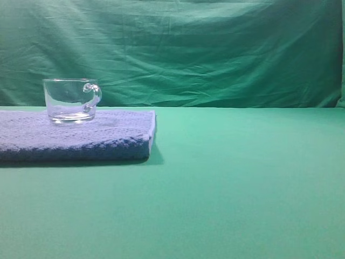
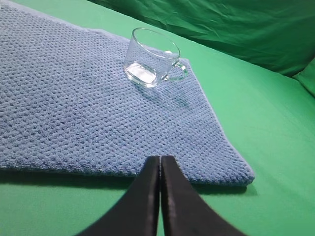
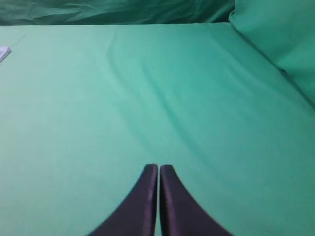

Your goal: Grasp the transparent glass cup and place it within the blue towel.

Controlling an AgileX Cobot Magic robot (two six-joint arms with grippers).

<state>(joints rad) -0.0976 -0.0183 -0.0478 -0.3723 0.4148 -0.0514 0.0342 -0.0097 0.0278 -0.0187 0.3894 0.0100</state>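
Note:
The transparent glass cup (image 1: pixel 71 100) stands upright on the blue towel (image 1: pixel 75 137) at the left, its handle pointing right. From the left wrist view the cup (image 2: pixel 151 64) sits near the towel's (image 2: pixel 74 108) far right corner. My left gripper (image 2: pixel 160 159) is shut and empty, hovering over the towel's near edge, well short of the cup. My right gripper (image 3: pixel 158 167) is shut with nothing in it, above bare green cloth far from the cup. Neither gripper appears in the exterior high view.
Green cloth (image 1: pixel 242 189) covers the table, and a green backdrop (image 1: pixel 188 48) hangs behind it. A small pale corner (image 3: pixel 4 52) shows at the left edge of the right wrist view.

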